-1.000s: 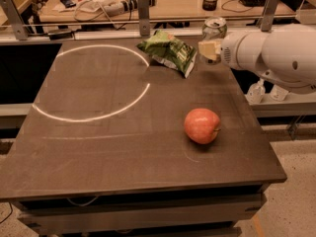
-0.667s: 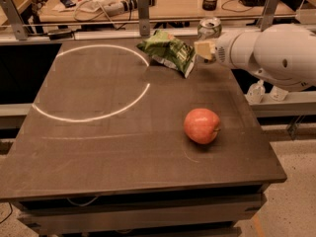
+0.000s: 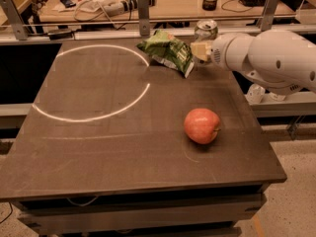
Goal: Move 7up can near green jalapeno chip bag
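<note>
The 7up can [image 3: 206, 30], silver-topped with a green and white label, stands upright at the table's far right edge. My gripper [image 3: 200, 50] reaches in from the right on a white arm [image 3: 266, 58]. It is shut on the can's lower part, which its pale fingers [image 3: 198, 49] hide. The green jalapeno chip bag [image 3: 167, 51], crinkled and glossy, lies on the table just left of the can and gripper. The bag's right end almost touches the fingers.
A red apple [image 3: 201, 125] sits on the dark table [image 3: 98, 147] at front right. A white circle line [image 3: 94, 117] marks the table's left half. A metal rail [image 3: 98, 32] and a cluttered desk stand behind the table.
My gripper and the 7up can have moved together a little to the left, closer to the chip bag. The apple and the bag have not moved.
</note>
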Available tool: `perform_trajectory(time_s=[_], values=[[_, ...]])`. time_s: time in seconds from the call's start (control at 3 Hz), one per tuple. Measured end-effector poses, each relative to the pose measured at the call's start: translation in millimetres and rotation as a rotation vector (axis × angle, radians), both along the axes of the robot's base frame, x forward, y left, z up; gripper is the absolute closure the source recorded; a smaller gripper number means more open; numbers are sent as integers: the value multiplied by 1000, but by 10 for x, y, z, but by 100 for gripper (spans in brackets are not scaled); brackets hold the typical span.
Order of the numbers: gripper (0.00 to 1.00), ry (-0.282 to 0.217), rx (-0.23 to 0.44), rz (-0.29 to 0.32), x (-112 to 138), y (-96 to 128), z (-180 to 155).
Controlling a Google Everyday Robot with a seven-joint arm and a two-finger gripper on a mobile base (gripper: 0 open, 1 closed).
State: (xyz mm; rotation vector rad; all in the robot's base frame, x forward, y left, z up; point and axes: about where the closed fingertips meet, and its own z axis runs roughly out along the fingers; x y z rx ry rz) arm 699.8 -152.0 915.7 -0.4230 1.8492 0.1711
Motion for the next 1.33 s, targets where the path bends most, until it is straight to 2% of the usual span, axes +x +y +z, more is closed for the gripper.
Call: perform_trajectory(time_s=[0.33,1.0,1.33], values=[[100,-9,29,7,23,1,-80],[100,9,33,-9,29,-121,-401],[82,7,33,-7,25,-106,-382]])
